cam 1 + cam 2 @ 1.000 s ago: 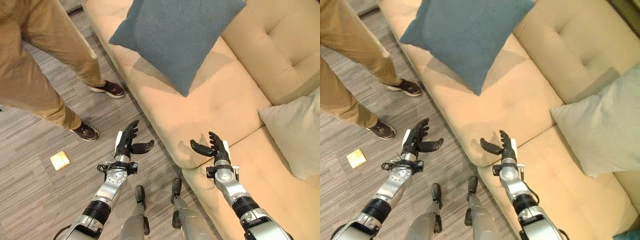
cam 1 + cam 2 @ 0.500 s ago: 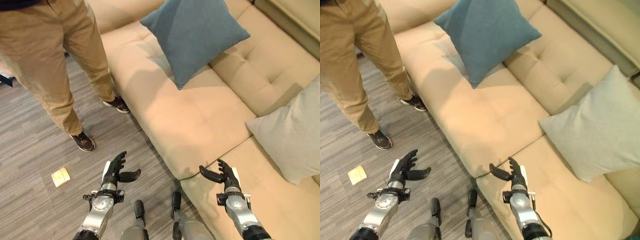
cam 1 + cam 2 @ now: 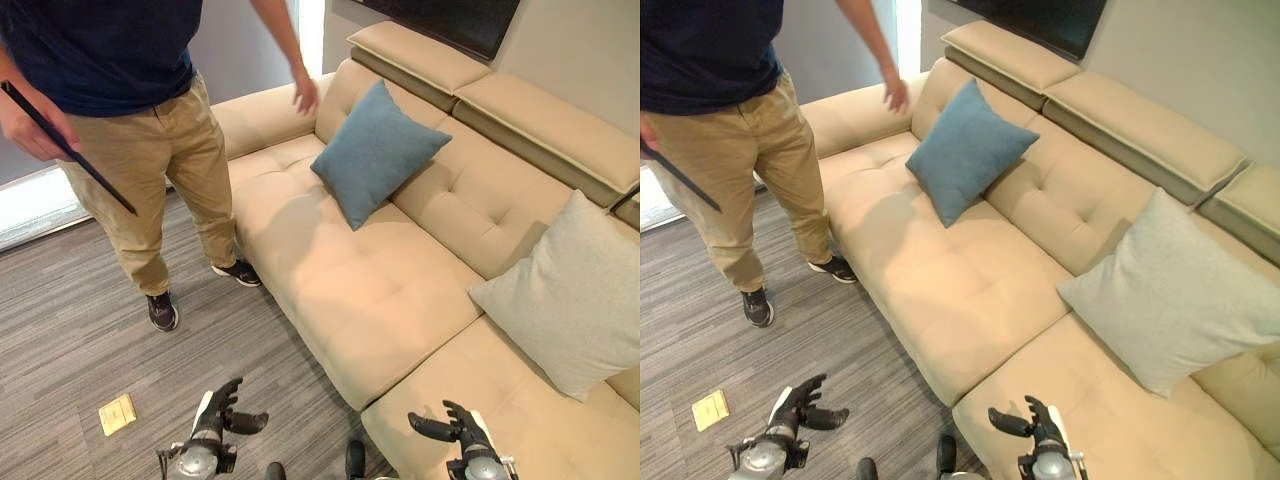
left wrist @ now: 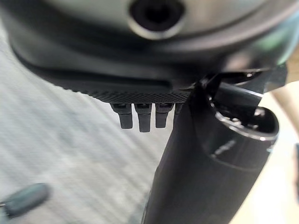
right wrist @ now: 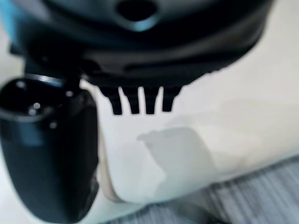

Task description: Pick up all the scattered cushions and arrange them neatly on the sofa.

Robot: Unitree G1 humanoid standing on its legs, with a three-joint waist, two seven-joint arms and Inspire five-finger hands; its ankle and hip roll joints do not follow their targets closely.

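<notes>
The left hand has dropped lower and both hang spread, empty: left hand (image 3: 218,420) over floor (image 3: 80,330), right hand (image 3: 455,428) over the sofa (image 3: 380,290) front edge. Blue cushion (image 3: 375,150) and grey cushion (image 3: 575,295) lean on its backrest; a person (image 3: 130,120) stands by.

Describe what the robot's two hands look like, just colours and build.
Both are dark, nearly black hands with slim jointed fingers and a thick thumb. The left hand sits on a silver-grey metal wrist and carries a white cover along one side. The right hand is built the same, also with a white strip beside the fingers. In the left wrist view, the fingers end in squared, ribbed tips.
</notes>
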